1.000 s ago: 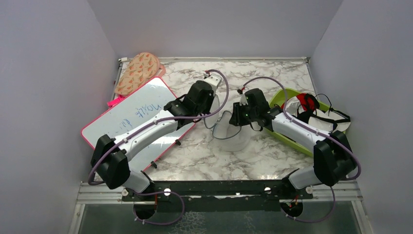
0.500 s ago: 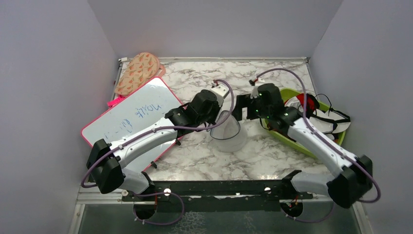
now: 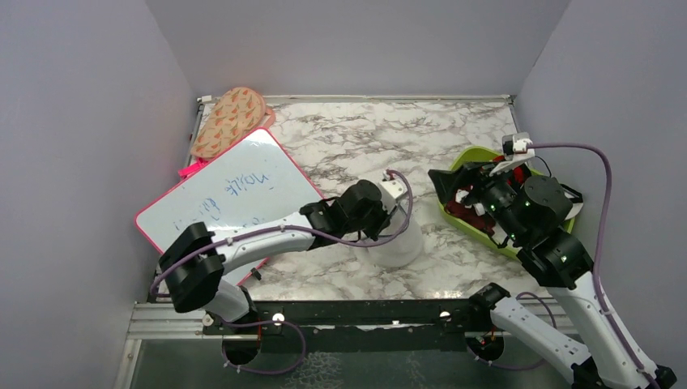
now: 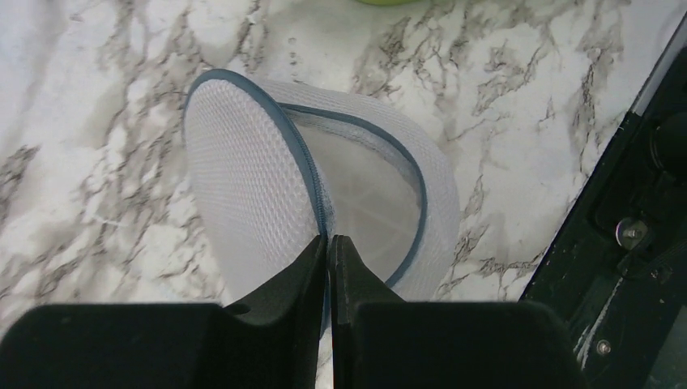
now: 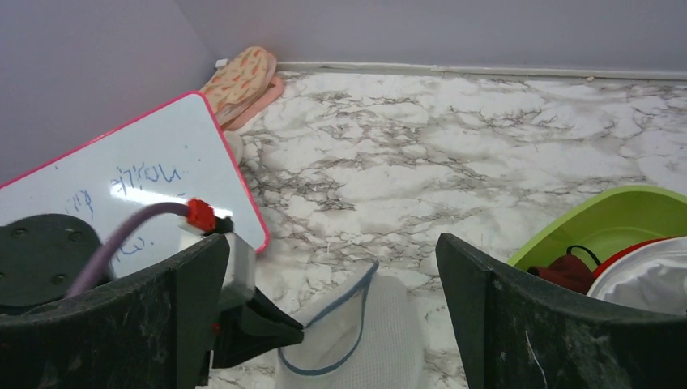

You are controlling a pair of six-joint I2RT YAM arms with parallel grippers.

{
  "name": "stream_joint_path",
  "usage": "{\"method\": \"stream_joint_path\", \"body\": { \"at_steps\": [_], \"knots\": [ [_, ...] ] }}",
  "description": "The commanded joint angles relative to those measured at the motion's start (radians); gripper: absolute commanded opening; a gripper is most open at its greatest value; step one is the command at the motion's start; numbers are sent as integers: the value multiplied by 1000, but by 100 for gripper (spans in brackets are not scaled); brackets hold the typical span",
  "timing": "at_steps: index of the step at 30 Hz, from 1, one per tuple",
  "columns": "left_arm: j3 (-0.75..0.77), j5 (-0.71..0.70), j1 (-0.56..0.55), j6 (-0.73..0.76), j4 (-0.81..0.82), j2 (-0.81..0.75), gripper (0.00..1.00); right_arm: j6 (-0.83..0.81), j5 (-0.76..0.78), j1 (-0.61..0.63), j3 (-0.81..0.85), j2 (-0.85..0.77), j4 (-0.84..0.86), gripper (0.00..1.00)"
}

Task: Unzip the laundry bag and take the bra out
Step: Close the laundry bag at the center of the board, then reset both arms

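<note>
The laundry bag point(image 3: 398, 245) point(image 4: 251, 186) point(image 5: 381, 324) stands on the marble at the middle, a white mesh drum with a blue-grey zipper rim. It gapes open, and only white mesh shows inside. My left gripper point(image 3: 386, 223) point(image 4: 328, 239) point(image 5: 300, 328) is shut on the bag's zipper edge at its left side. My right gripper point(image 3: 463, 198) point(image 5: 330, 241) hangs raised over the lime-green tray's left end, jaws wide open with nothing between them. The bra is hidden; the right arm covers much of the tray.
The lime-green tray point(image 3: 471, 154) point(image 5: 616, 215) at the right holds a dark red cloth point(image 5: 563, 271) and a white cloth point(image 5: 648, 275). A pink-edged whiteboard point(image 3: 227, 186) point(image 5: 121, 174) lies at the left. A patterned slipper point(image 3: 229, 120) sits in the back left corner.
My right arm has pulled away from the bag, risen over the tray and opened its jaws. My left gripper, still shut on the bag's rim, has moved the bag nearer and to the right.
</note>
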Motion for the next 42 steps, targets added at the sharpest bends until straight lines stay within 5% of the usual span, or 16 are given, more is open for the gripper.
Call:
{"method": "stream_joint_path", "body": {
  "at_steps": [1,8,17,27,29,34,38,42],
  "knots": [
    [22,94,-33,-7,114,137,0,-22,7,-2,19,-33,-52,98],
    [11,135,-67,-73,121,224,2,-24,-24,-3,27,-64,-92,98],
    [56,46,-65,-95,12,163,57,-71,-73,-2,64,-57,-141,99],
    [83,121,8,-104,45,-5,86,-158,-39,-2,147,-32,-165,100],
    [100,196,65,-132,49,-32,98,-171,-27,-2,164,-20,-170,100],
    [174,324,262,-173,71,-149,99,-212,-5,-2,211,-2,-149,100],
    [397,110,333,-74,-61,-237,99,-239,17,-2,305,25,-146,100],
    [504,-116,335,19,-30,-345,99,-257,21,-2,383,46,-125,100]
  ]
}}
